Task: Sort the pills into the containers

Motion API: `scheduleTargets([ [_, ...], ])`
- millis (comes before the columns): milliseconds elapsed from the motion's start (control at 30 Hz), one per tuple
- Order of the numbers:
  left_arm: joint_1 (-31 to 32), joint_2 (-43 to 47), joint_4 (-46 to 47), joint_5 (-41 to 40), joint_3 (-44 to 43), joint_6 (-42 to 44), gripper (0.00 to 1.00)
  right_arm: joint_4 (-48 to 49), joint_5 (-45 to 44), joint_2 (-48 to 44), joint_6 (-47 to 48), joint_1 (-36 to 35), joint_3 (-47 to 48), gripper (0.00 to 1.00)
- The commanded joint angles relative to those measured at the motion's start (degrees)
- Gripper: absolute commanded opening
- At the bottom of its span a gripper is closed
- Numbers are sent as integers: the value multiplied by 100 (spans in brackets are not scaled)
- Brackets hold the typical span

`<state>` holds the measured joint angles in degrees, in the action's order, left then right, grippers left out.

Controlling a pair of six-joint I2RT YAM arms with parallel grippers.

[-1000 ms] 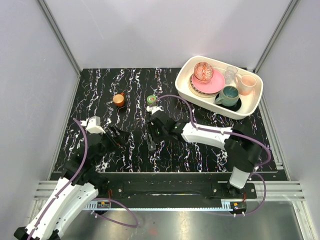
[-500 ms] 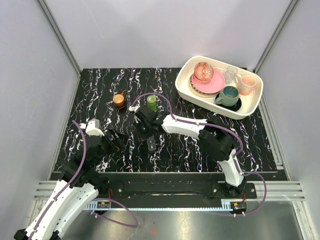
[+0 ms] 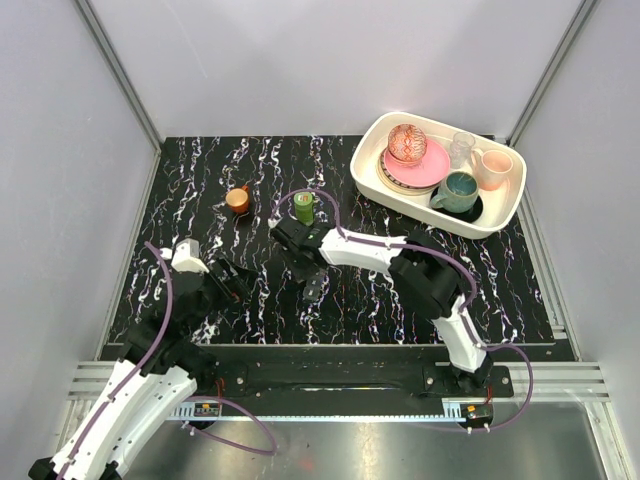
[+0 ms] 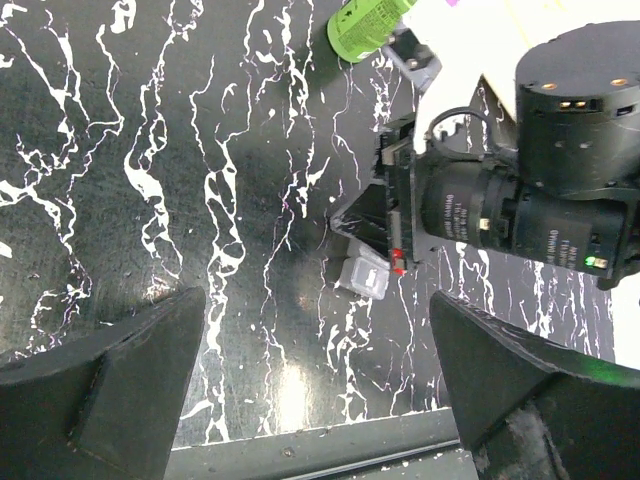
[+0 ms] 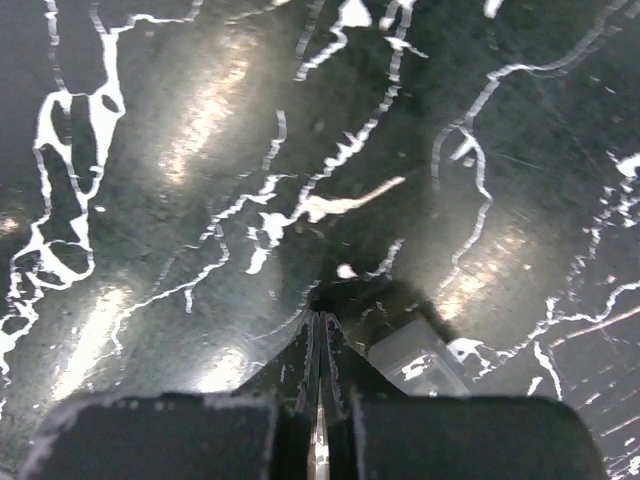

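Pointing down at the table (image 5: 150, 150), the right gripper (image 5: 318, 335) has its fingers pressed together, tips at the marbled surface. The pill box (image 5: 415, 355), small and translucent, lies just beside those tips on their right in the wrist view; I cannot tell whether they touch. The green bottle (image 3: 303, 206) stands beyond the right wrist, with the orange cup (image 3: 238, 199) further to its left. The left gripper (image 4: 315, 310) hovers well apart from the box, facing it, jaws spread wide.
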<state>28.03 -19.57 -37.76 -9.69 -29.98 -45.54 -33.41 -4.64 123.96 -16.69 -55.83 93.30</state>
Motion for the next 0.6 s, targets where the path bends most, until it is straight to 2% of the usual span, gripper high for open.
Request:
scheduleTargets([
  [0,9,-38,163,-15,62,-69,99,-158,-520,-539,-202,414,-592,0],
  [167,9,-82,216,46,97,-87,99,325,-335,-1180,-414,766,-1637,0],
  [367,9,-99,260,99,115,-69,99,493,-300,-1673,-581,846,-2481,0],
  [567,9,-178,243,64,150,-139,99,1125,384,-2297,-862,829,-3395,0],
])
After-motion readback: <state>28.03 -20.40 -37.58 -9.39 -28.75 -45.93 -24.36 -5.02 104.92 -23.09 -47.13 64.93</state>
